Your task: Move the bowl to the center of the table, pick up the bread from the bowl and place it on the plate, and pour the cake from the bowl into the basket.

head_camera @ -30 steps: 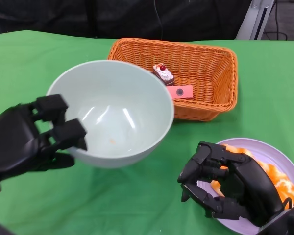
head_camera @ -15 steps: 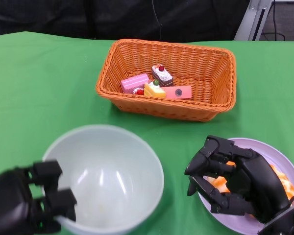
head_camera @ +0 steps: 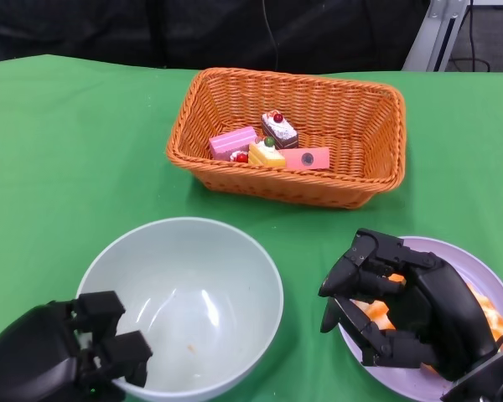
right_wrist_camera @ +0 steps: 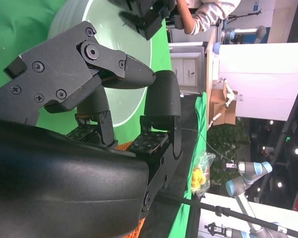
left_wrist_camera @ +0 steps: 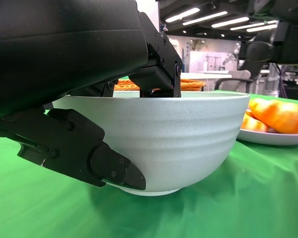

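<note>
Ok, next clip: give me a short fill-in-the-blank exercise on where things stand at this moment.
1. The cakes lie inside the orange ____.
2. The left hand grips the rim of the pale ____, which stands on the green table.
3. The bread lies on the purple ____, under the right hand.
4. Apart from a few crumbs, the inside of the bowl is ____.

Missing words: basket; bowl; plate; empty
</note>
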Tool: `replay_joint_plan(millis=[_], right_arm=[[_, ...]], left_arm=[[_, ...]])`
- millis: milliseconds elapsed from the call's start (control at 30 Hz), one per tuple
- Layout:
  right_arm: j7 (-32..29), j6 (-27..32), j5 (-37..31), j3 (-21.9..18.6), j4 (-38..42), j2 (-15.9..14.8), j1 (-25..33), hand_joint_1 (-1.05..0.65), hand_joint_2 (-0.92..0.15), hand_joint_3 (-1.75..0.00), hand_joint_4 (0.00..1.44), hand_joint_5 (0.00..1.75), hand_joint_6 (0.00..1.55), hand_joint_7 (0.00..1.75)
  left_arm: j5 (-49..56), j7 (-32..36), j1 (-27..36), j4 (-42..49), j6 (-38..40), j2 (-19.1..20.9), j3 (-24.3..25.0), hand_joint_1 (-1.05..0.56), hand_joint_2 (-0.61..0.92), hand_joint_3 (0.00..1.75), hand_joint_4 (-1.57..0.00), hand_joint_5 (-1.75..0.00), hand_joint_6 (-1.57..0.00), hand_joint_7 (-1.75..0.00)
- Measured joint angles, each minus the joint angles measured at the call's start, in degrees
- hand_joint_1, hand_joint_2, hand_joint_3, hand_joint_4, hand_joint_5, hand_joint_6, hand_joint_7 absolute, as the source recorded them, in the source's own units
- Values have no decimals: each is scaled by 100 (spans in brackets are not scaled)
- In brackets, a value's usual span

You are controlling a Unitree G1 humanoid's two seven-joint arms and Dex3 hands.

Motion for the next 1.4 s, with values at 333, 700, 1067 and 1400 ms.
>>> replay_joint_plan(millis=[333,700,1067,1400], right_arm=[[9,30,67,8,-21,1,9,-20,-52,-102,72,150,67,130],[-12,19,1,26,-19,20,9,-21,-53,-99,74,148,68,128],[10,6,0,25,-18,20,9,-20,-54,-97,73,148,68,128],[32,15,-9,30,-18,20,10,-21,-53,-99,73,149,69,128]], left_arm=[[-149,-104,-203,301,293,-293,-250,-21,92,14,-61,-175,-55,-148],[-809,-1298,-133,-176,664,-296,-169,-40,92,9,-82,-43,-93,-2],[-2567,-3271,331,-607,265,-213,274,-104,92,32,-19,0,-16,0],[-6925,-6643,505,-748,-127,-238,174,-97,92,32,-19,-7,-24,-4]])
